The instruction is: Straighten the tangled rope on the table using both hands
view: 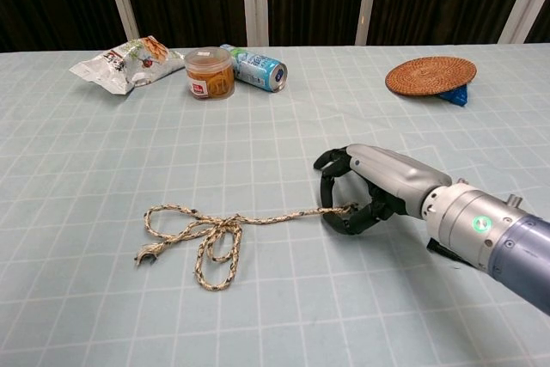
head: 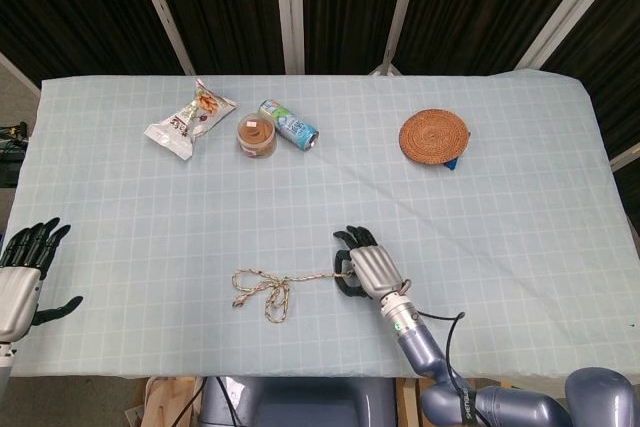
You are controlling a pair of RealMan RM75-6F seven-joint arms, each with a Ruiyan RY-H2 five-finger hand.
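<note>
The tan braided rope (head: 272, 285) (view: 225, 225) lies near the table's front edge, with tangled loops at its left and one straight strand running right. My right hand (head: 365, 265) (view: 369, 191) sits over that strand's right end, fingers curled down against the thumb and pinching the rope tip. My left hand (head: 25, 277) hovers off the table's front left corner with its fingers spread and nothing in it; the chest view does not show it.
At the back left lie a snack bag (head: 190, 119) (view: 125, 61), a brown jar (head: 257, 136) (view: 210, 73) and a can on its side (head: 289, 124) (view: 256, 69). A woven coaster (head: 434, 135) (view: 430, 74) rests on a blue object at the back right.
</note>
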